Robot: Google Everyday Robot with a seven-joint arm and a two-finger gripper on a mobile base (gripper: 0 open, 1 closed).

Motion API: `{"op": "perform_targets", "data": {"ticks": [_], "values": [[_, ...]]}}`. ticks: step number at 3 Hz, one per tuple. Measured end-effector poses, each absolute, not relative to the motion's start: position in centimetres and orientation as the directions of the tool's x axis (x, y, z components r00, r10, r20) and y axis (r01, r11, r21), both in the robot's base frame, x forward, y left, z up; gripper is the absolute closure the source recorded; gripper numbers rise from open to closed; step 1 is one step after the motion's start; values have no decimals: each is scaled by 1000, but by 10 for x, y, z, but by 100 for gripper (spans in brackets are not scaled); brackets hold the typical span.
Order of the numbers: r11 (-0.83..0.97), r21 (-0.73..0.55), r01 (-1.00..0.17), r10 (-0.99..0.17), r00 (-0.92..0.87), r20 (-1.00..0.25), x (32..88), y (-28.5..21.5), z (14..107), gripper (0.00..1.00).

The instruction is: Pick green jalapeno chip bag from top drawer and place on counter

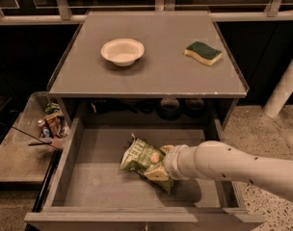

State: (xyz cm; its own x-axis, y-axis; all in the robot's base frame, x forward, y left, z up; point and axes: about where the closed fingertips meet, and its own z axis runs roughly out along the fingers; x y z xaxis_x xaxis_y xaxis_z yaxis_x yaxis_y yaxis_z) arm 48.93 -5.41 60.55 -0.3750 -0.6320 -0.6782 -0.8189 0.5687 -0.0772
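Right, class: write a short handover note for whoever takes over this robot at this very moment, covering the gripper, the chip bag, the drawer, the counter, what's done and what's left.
Gripper: down inside the open top drawer, at the right end of the green jalapeno chip bag. Whether it has a hold on the bag cannot be told.
Bag: in the drawer, near the centre, not lifted out.
Counter: holds a white bowl and a sponge; no bag on it.
Done: drawer open, gripper at the bag.
Left: confirm the grasp, lift the bag out, set it on the counter.
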Motion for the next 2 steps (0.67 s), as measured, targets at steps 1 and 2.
{"op": "perform_targets", "data": {"ticks": [1,2], "values": [[569,-77,-819,-632,-375,-678,489,-54,605,88],[568,-77,-820,-632,-375,-678,489,-54,608,100]]}}
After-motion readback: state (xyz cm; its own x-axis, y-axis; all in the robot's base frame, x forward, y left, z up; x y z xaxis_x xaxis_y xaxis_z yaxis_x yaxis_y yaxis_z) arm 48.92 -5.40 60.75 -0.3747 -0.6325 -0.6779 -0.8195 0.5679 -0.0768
